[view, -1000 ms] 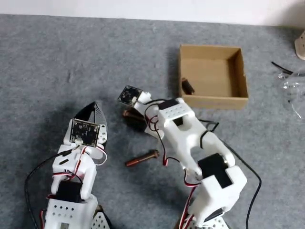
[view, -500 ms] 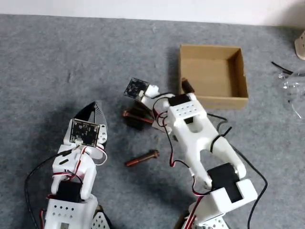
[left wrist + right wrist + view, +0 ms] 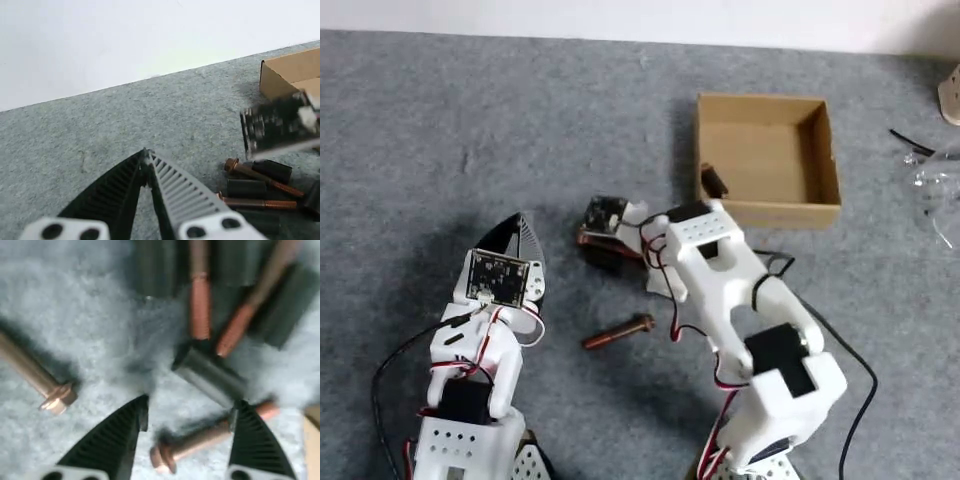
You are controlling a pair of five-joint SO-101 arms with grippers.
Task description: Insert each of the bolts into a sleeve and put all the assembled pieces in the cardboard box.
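A pile of copper bolts and black sleeves (image 3: 605, 250) lies left of the cardboard box (image 3: 775, 213). My right gripper (image 3: 192, 412) hangs open just above the pile. A dark sleeve (image 3: 210, 375) and a bolt (image 3: 200, 442) lie between its fingers, untouched. Other sleeves (image 3: 155, 265) and bolts (image 3: 199, 295) lie beyond. One loose bolt (image 3: 620, 332) rests nearer the arms, also visible in the right wrist view as the bolt (image 3: 35, 377). A dark piece (image 3: 713, 180) leans in the box's left side. My left gripper (image 3: 523, 218) is shut and holds nothing, left of the pile (image 3: 255, 182).
Grey carpet covers the table. Cables and clear plastic (image 3: 925, 165) lie at the right edge, beyond the box. A black cable (image 3: 845, 355) trails beside the right arm. Open carpet stretches left of and behind the left gripper (image 3: 146, 154).
The right arm first swung a little toward the box, then dropped back down onto the pile. The left arm has kept still.
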